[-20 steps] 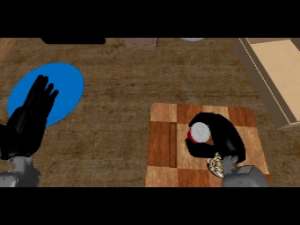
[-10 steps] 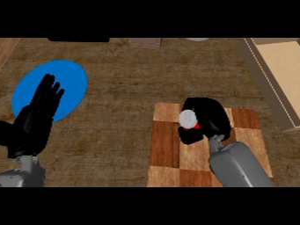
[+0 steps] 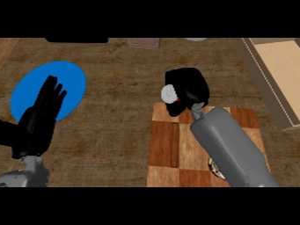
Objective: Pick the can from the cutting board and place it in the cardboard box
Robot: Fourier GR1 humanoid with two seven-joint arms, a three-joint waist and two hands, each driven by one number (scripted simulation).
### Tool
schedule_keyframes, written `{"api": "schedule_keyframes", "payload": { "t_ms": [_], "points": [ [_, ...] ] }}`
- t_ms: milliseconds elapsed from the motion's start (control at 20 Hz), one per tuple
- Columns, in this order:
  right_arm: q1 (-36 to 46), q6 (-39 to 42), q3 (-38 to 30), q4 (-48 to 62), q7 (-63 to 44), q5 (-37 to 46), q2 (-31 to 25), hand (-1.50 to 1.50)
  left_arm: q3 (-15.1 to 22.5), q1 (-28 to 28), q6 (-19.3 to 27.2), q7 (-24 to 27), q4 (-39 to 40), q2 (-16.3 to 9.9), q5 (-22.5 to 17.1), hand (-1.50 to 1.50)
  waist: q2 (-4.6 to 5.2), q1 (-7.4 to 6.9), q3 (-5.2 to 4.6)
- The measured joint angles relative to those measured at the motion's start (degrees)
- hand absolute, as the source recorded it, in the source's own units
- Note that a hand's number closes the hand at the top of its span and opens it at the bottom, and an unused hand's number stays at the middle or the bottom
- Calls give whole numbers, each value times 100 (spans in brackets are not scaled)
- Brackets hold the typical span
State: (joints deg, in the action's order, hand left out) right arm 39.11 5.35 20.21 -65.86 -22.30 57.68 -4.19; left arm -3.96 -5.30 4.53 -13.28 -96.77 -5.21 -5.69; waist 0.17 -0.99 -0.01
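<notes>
The right robot hand [image 3: 188,90] is curled round the can [image 3: 170,93], whose pale end and a bit of red show at the hand's left side; the rest is hidden by the black fingers. Hand and can sit over the far edge of the cutting board [image 3: 171,149], partly over the brown surface [image 3: 119,118], and whether the can is clear of the board cannot be told from this steep angle. The grip wraps the can's body, which would let it be carried sideways. The cardboard box [image 3: 288,74] lies well apart to the right, open side up, so the likely next stretch is a move rightward. The left robot hand [image 3: 38,118] rests released, fingers straight, over the near edge of a blue plate [image 3: 71,79].
</notes>
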Motion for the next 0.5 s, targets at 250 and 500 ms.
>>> {"api": "schedule_keyframes", "payload": {
  "t_ms": [250,500],
  "points": [
    [189,222,-25,-594,-171,159,122,150,-62,-92,17,10,119,-17,5,0,-20,72,0],
    [440,-225,-567,-1087,-760,257,242,150,-57,-53,57,45,98,20,30,0,-31,98,1]
  ]
}}
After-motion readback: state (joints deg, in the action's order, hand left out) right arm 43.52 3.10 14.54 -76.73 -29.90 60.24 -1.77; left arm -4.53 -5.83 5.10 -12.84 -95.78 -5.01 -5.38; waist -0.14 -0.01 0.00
